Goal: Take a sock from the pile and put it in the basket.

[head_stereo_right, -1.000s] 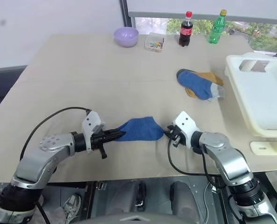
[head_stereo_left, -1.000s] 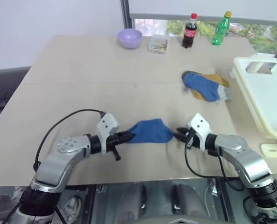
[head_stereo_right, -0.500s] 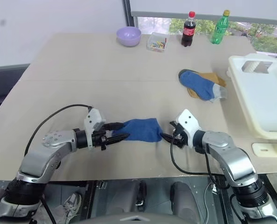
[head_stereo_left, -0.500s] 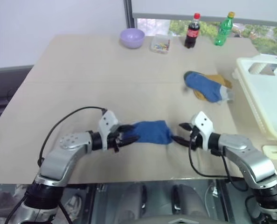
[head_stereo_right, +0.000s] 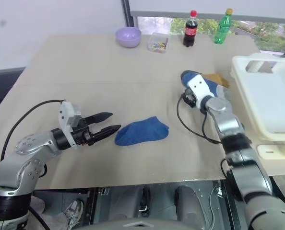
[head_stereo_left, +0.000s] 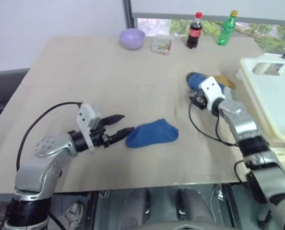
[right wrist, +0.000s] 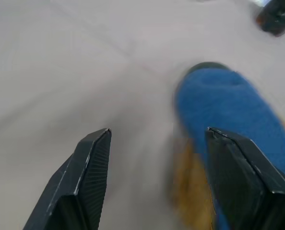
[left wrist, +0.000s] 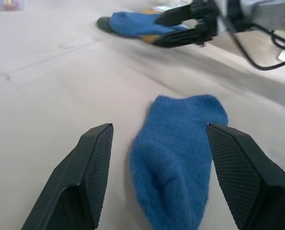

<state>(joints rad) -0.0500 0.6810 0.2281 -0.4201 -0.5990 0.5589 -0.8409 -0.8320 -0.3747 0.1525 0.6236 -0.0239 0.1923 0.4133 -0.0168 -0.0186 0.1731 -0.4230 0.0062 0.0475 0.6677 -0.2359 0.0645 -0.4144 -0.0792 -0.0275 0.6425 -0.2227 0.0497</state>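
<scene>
Blue sock (head_stereo_left: 152,133) lies flat on the bench (head_stereo_left: 85,76), loose, well apart from the basket (head_stereo_left: 277,96) at the right edge. Left gripper (head_stereo_left: 119,130) just beside its end, jaws open, empty. Right gripper (left wrist: 173,26) at the pile (head_stereo_right: 207,82), jaws open, holding nothing.

Bare table (head_stereo_left: 85,72) across most of the left and middle of the head views, easy passing there. The sock (head_stereo_left: 152,134) lies lower centre. Pile (head_stereo_right: 213,82) sits right of centre, basket (head_stereo_left: 277,96) walls off the right edge. Bowl (head_stereo_left: 133,38), a small box (head_stereo_left: 161,45) and bottles (head_stereo_left: 194,31) line the top.
</scene>
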